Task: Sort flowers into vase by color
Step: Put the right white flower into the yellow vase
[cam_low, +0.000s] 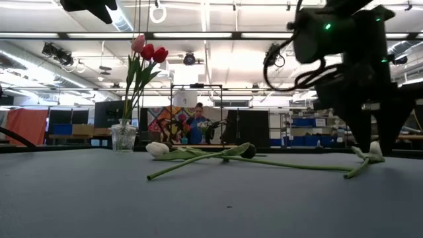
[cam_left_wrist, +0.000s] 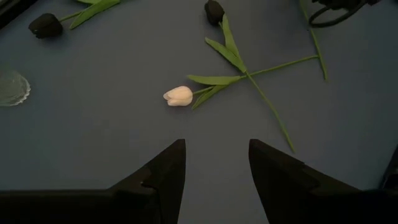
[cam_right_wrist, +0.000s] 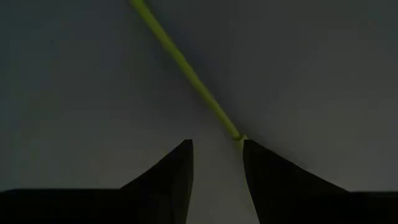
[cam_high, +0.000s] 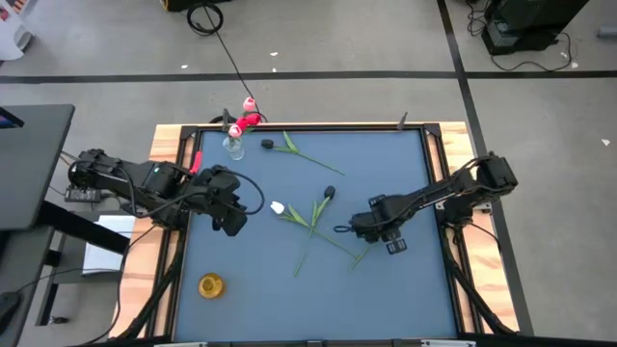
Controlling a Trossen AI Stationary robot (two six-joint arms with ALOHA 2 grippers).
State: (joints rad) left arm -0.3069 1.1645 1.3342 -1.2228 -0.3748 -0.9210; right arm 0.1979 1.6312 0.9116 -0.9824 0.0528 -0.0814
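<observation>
The dark two-finger left gripper [cam_high: 234, 220] hovers high with fingers [cam_left_wrist: 163, 180] parted — the dark two-finger right gripper [cam_high: 355, 226] (arm stretched inward, wrist bent down) likewise spread, near the tabletop.

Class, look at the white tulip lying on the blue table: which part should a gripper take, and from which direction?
Best grip the white tulip on its thin green stem just behind the head, coming straight down from above. It lies flat, and that stretch sits clear of the crossing dark tulip stem.

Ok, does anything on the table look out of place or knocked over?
Nothing is spilled or toppled. The glass vase stands upright with red and pink flowers. The white tulip and two dark tulips lie loose on the blue mat, stems crossing, simply unsorted.
</observation>
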